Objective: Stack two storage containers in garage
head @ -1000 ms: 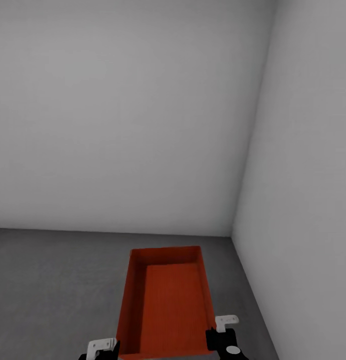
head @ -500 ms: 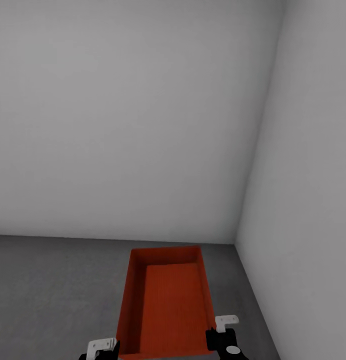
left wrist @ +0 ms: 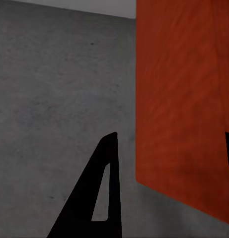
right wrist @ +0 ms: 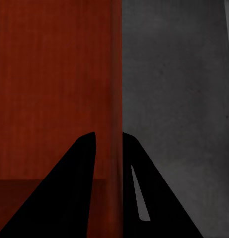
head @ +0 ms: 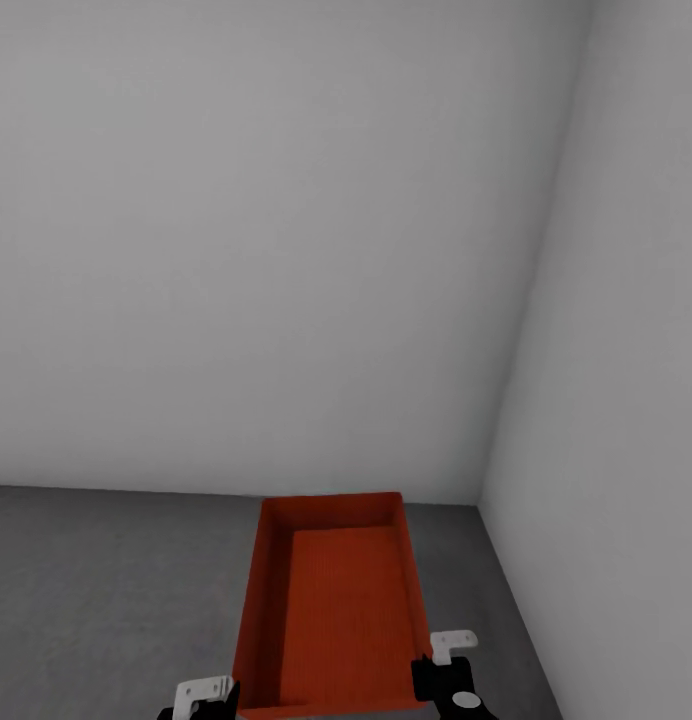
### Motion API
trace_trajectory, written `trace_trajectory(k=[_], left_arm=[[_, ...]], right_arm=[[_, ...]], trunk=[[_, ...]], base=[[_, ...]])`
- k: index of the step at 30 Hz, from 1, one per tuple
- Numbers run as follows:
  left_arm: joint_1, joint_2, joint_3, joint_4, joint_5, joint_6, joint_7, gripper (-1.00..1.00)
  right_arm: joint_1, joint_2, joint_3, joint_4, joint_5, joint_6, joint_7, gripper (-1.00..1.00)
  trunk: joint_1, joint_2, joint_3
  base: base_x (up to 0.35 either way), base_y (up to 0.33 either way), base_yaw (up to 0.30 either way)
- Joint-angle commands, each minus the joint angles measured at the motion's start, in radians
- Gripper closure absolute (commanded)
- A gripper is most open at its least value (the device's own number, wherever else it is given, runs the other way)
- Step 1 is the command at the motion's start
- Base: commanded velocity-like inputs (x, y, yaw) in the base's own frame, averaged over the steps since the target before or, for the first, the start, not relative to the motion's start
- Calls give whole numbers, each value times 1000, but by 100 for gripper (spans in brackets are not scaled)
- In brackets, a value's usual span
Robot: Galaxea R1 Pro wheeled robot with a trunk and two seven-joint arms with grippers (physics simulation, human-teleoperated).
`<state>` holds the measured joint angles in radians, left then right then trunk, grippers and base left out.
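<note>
Black fingers of the right gripper (right wrist: pixel 108 148) pinch the thin side wall of the red-orange rectangular open-top storage container (head: pixel 336 610), one inside, one outside. The left gripper (left wrist: pixel 169 163) straddles the opposite wall, though how firmly it clamps I cannot tell. The bin hangs between both arms above the dark grey speckled concrete floor (head: pixel 96 590), near the corner of the smooth white-grey walls (head: pixel 256 230). Lowering it level, both arms together, should seat it flat.
</note>
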<state>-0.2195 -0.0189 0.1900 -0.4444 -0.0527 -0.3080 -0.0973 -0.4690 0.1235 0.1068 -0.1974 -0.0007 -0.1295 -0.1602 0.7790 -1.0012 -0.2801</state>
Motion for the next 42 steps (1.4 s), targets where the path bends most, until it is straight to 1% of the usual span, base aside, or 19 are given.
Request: trace_trajectory(k=[1, 6, 32, 42], left_arm=[[0, 11, 18, 2, 1, 0, 1, 100], [0, 12, 19, 2, 1, -1, 1, 100], [0, 11, 18, 1, 1, -1, 1, 100], [0, 11, 18, 1, 1, -1, 1, 100]], right_arm=[[-2, -1, -45, -10, 7, -2, -8, 100], [-2, -1, -45, -10, 7, -2, -8, 100], [-2, -1, -45, -10, 7, -2, -8, 100], [-2, -1, -45, -10, 7, -2, -8, 100]], trunk=[[1, -1, -1], [1, -1, -1], [1, -1, -1], [39, -71, -36]], base=[[345, 0, 0], [260, 0, 0], [3, 0, 0], [0, 0, 0]])
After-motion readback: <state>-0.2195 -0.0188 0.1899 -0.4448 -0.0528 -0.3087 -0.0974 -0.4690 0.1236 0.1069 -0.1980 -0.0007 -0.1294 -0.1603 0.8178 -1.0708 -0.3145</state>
